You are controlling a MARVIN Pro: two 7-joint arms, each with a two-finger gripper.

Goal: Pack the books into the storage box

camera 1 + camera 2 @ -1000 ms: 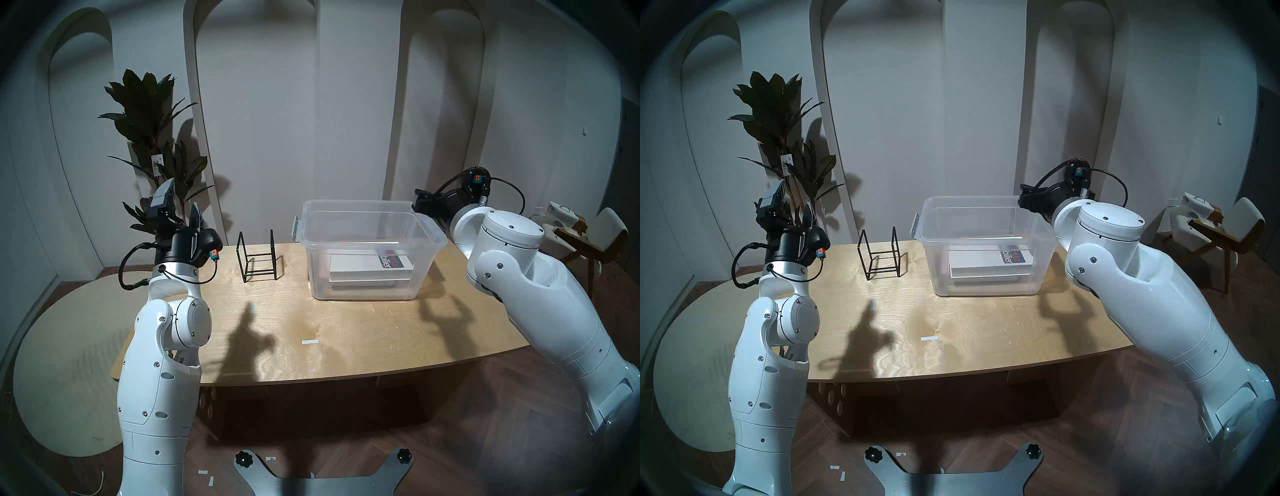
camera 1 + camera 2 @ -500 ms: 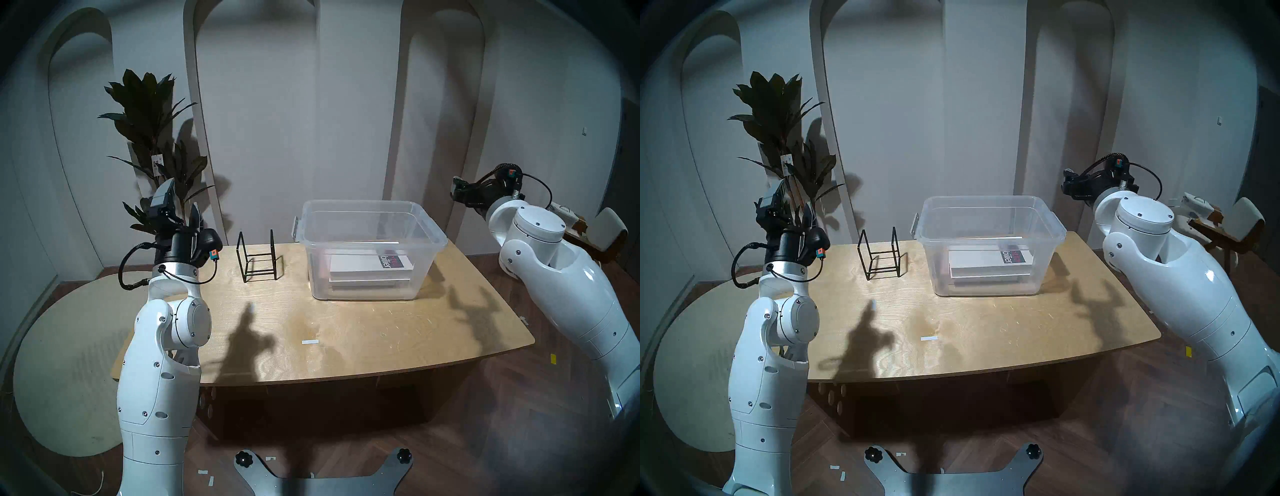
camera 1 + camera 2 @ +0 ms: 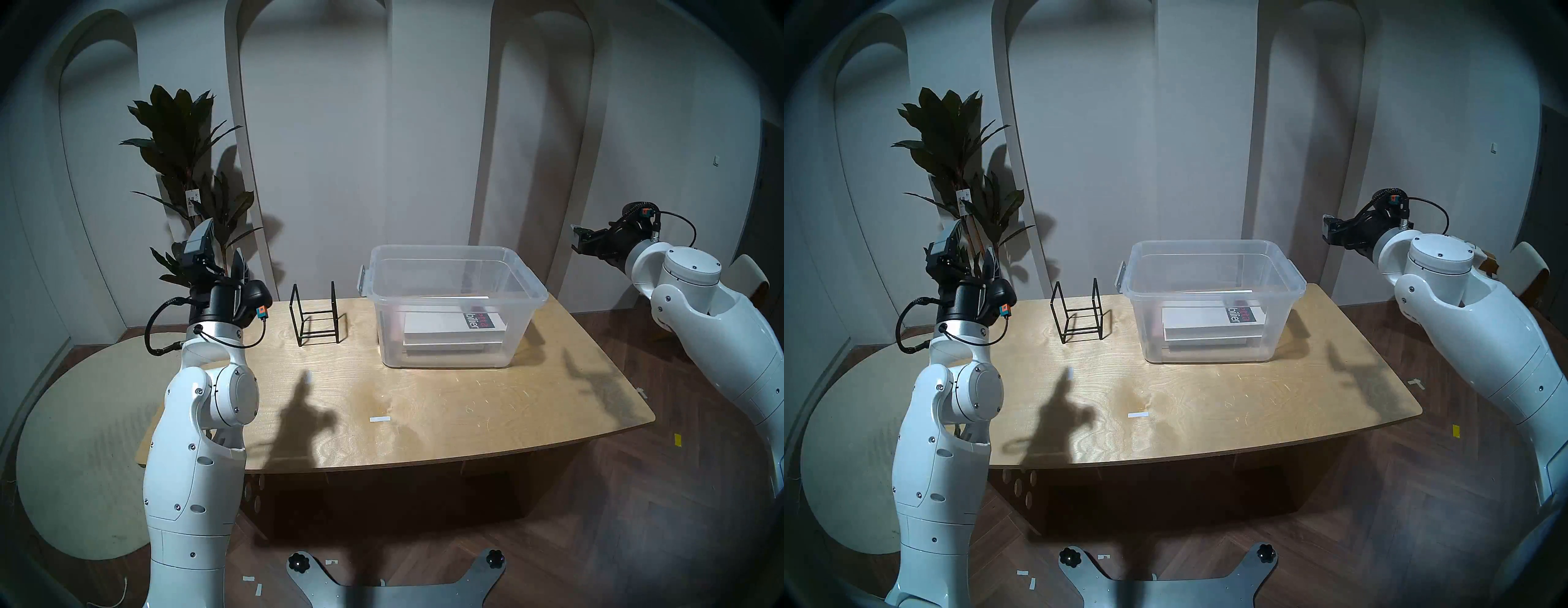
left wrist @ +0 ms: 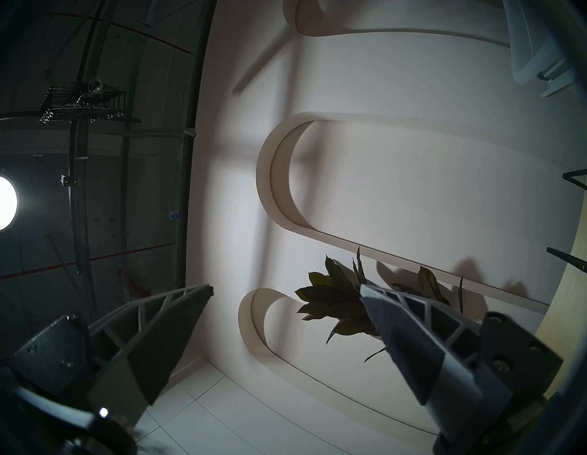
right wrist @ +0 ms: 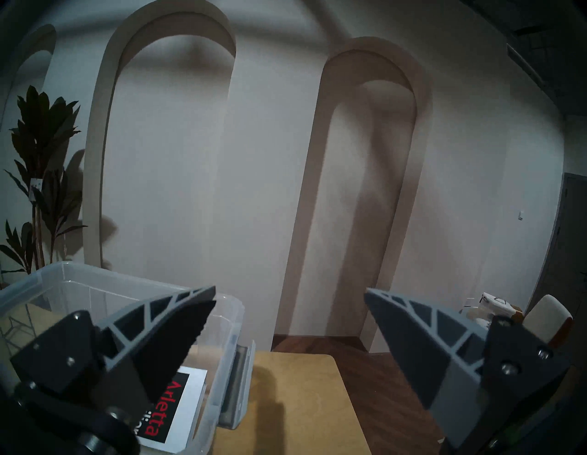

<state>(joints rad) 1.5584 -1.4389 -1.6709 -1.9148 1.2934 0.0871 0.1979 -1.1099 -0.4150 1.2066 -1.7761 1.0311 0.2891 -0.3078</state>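
Now both books (image 3: 452, 335) lie flat and stacked inside the storage box (image 3: 458, 259), white cover with the black "Arietta" label on top; the wire book stand (image 3: 316, 316) on the desk (image 3: 424, 407) holds nothing. Judged from this, packing is done and the step in hand is clearing the arms.

Right gripper (image 5: 290, 295): jaws spread wide, nothing between them, off the box's right end and above rim height. Left gripper (image 4: 286, 295): jaws likewise released and empty, raised at the desk's left end near the plant (image 3: 191, 170).

To do it well: keep the right arm's path outward and above the rim, away from the latch handle (image 5: 238, 384), so the box is not nudged. Leave the stack undisturbed.
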